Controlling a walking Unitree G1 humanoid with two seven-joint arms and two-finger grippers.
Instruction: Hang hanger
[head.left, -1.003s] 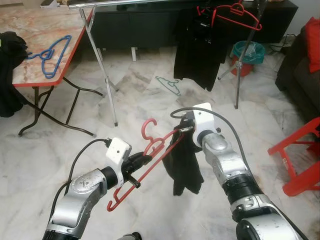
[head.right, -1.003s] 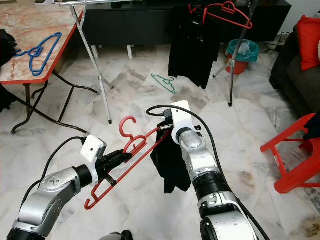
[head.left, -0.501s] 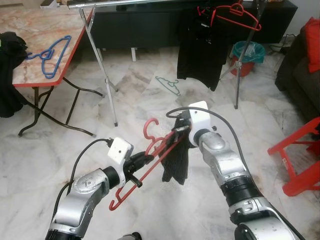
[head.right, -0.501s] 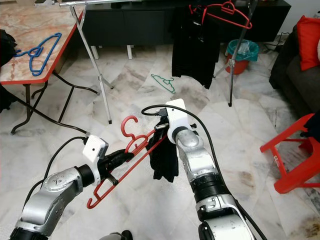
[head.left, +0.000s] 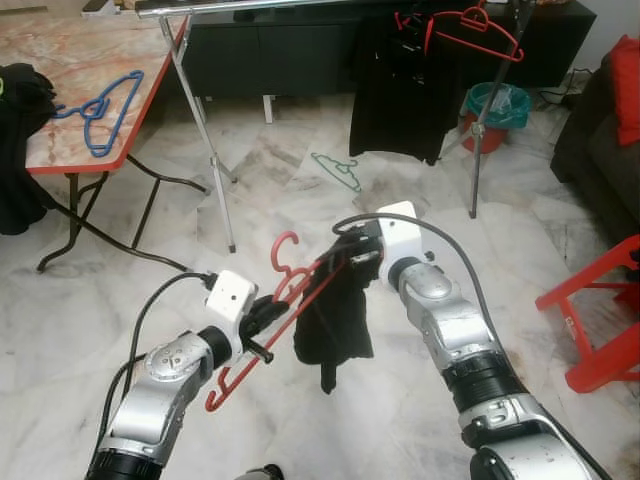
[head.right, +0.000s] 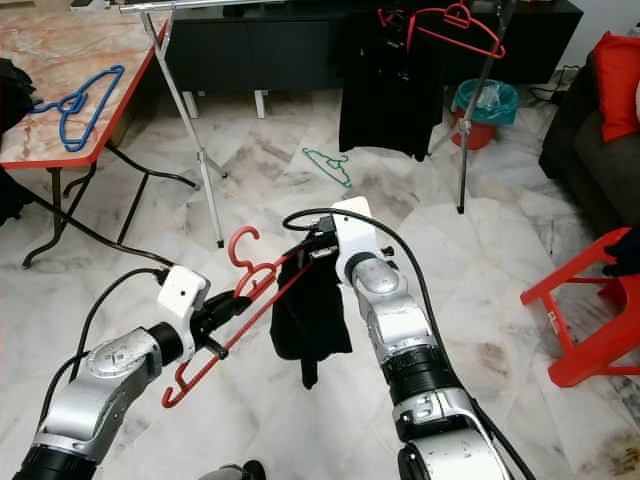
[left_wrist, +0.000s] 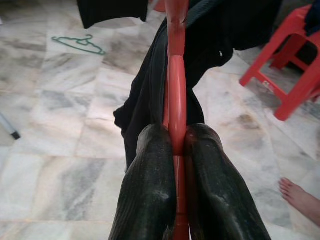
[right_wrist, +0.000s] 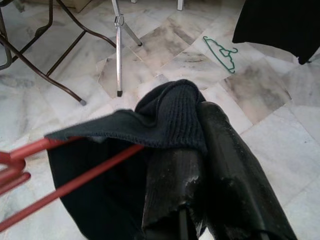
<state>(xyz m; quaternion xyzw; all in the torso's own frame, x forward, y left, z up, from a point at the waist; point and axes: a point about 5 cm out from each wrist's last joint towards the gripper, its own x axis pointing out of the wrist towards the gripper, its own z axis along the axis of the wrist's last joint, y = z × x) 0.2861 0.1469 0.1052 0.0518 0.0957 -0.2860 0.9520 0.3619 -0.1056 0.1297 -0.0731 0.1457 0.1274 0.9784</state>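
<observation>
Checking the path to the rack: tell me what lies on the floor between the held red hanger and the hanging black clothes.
In the left eye view, a green hanger lies on the marble floor between the red hanger and the black clothes.

Bare marble floor (head.left: 290, 215) lies open between the grippers and the silver clothes rack (head.left: 200, 110), broken by 1 green hanger (head.left: 337, 170) lying flat on the tiles. The rack's slanted leg (head.left: 222, 200) stands ahead on the left, its rail (head.left: 250, 6) running across the top. A hung black garment (head.left: 400, 95) and a red hanger on the rail (head.left: 470, 30) block the rail's right part; the left stretch is bare. A folding table (head.left: 60, 90) closes the left side, a red chair (head.left: 600, 320) the right.
</observation>
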